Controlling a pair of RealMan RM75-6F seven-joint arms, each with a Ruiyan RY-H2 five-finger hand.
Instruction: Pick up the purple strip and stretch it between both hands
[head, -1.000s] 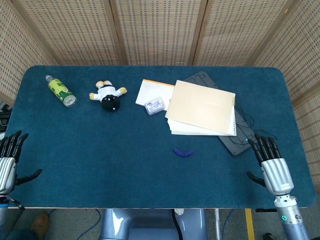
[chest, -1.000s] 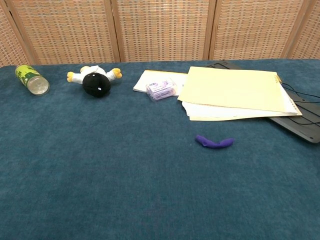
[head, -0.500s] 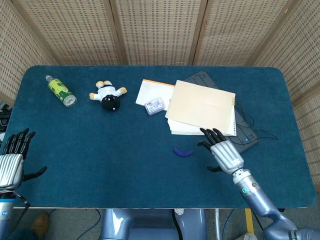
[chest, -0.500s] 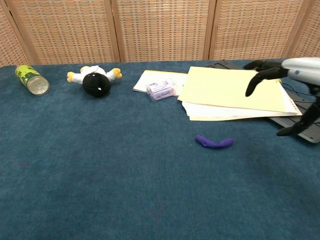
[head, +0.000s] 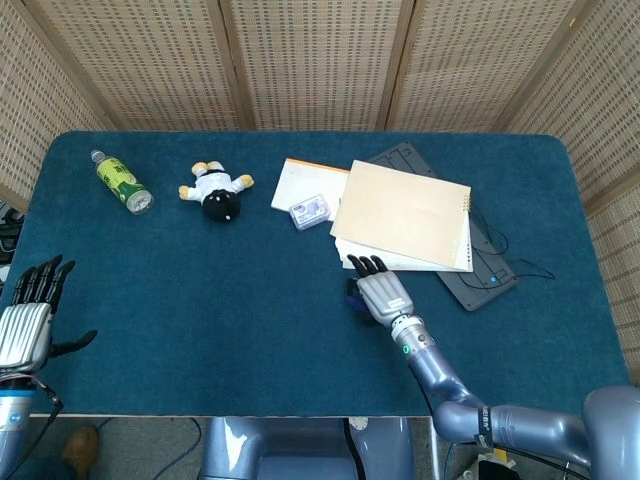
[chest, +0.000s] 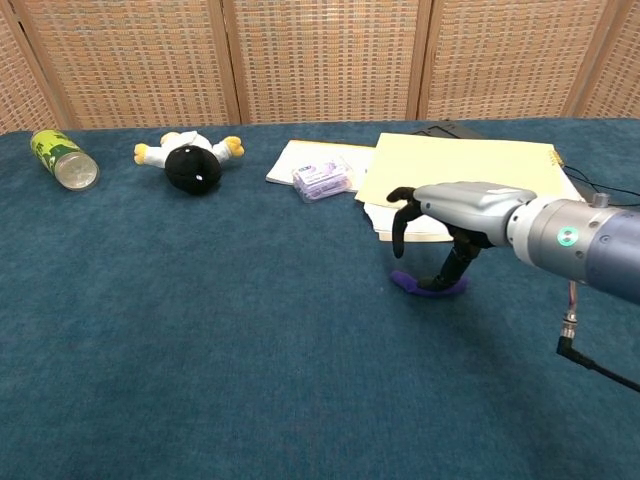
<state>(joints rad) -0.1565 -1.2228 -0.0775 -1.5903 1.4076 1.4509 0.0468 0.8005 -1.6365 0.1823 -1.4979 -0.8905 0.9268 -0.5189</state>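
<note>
The purple strip (chest: 415, 287) lies curved on the blue table cloth (chest: 200, 350), just in front of the paper stack. My right hand (chest: 462, 208) arches over it, fingers apart and pointing down. The thumb reaches the strip's right end, and the other fingers hang above its left end. From the head view the right hand (head: 382, 293) covers nearly all of the strip (head: 352, 300). My left hand (head: 24, 322) hovers at the table's left front edge with fingers spread and nothing in it; the chest view does not show it.
A stack of cream paper (head: 405, 215) lies on a dark keyboard (head: 487, 270) just behind the strip. A small clear box (head: 310, 211) sits on a white notebook (head: 300, 185). A plush toy (head: 217, 190) and a green bottle (head: 122, 181) lie at the back left.
My right hand has swept from the table's right front edge leftward to the strip and now arches over it. The left hand has barely moved. The strip lies where it was.
</note>
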